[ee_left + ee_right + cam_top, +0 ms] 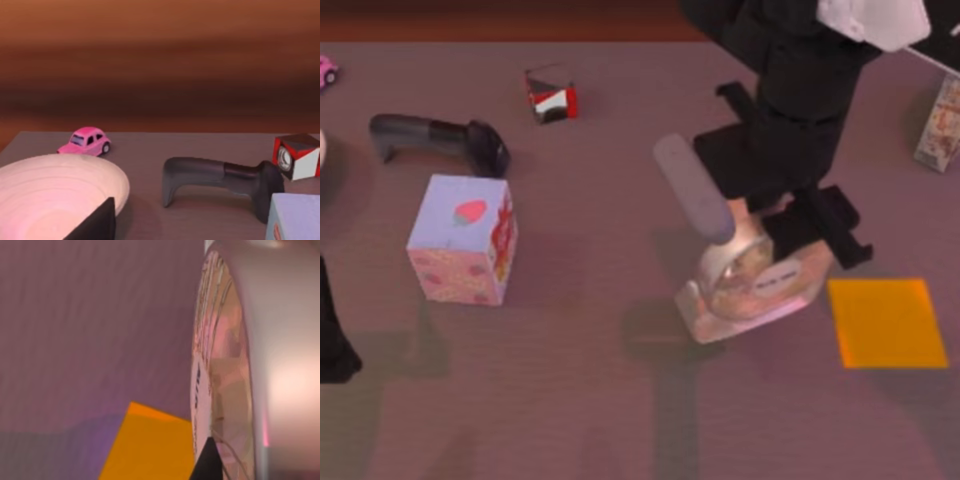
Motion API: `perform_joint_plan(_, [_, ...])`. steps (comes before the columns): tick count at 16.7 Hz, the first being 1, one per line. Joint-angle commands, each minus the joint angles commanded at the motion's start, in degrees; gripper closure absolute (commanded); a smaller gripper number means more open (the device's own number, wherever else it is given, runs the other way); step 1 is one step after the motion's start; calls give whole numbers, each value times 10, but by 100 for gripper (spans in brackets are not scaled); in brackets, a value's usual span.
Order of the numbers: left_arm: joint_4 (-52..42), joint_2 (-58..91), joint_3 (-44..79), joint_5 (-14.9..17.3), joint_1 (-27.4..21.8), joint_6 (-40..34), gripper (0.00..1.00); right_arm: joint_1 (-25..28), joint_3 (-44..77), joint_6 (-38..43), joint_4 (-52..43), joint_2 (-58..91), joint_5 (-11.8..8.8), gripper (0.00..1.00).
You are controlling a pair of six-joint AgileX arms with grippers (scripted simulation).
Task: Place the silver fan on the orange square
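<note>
Top view: right gripper seemingly grips silver fan beside orange square.

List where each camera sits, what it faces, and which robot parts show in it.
Top view: above the table, looking down; right arm over the silver fan, orange square beside it, left arm parked at the left edge.
Left wrist view: low over the table, facing a pink toy car, a white bowl and a dark scanner; one dark finger shows.
Right wrist view: close against the fan, finger tip showing.
Shared: fan and square.
</note>
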Motion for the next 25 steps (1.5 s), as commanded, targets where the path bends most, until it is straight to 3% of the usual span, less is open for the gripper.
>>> perform_joint_plan(8, [0,0,0,0,0,0,0,-186,-191,19,38,-140,-3,100])
perform_joint_plan(24, [0,0,0,0,0,0,0,-197,-270,19,118,-141,-3,100])
perform_joint_plan(25, [0,0,0,0,0,0,0,-197,-270,19,118,-141,-3,92])
